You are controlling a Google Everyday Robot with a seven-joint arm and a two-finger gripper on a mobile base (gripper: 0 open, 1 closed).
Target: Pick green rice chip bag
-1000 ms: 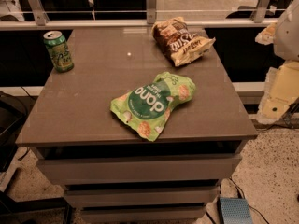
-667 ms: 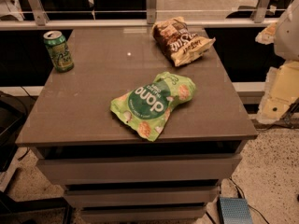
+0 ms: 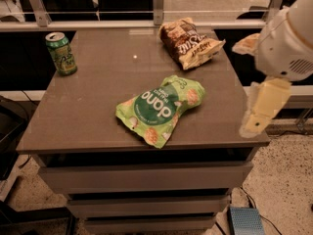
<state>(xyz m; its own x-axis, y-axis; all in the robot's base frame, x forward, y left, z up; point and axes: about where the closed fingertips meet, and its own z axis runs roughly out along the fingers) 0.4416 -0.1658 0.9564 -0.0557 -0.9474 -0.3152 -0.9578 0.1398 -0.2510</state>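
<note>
Comparing this moment with the views from the preceding second shows that the tool has moved further into view. The green rice chip bag (image 3: pixel 161 109) lies where it lay, flat on the worktop (image 3: pixel 98 92), toward the front edge and somewhat right of centre, printed face up. Its long axis runs on a diagonal from front left to back right. Nothing touches it.

The tool (image 3: pixel 260 110) is at the right side of the view, beyond the worktop's right edge and near the front corner. It hangs below the pale rounded body of the arm (image 3: pixel 288 43). Its place is further left than in the earlier views. It is apart from the bag, with bare worktop between them. It is released. It grasps nothing that can be seen.

Other items noted: a green soda can (image 3: pixel 61 53) upright at the back left, well apart from the bag, and a brown-and-white chip bag (image 3: pixel 190 42) at the back right, nearer to it but not touching.

Assessment: the pick has not begun and the approach is under way. The next move would call for bringing the tool leftward over the worktop and down onto the bag. The route from the right is open. The crinkly pouch lies flat and may slide or deform under contact.
</note>
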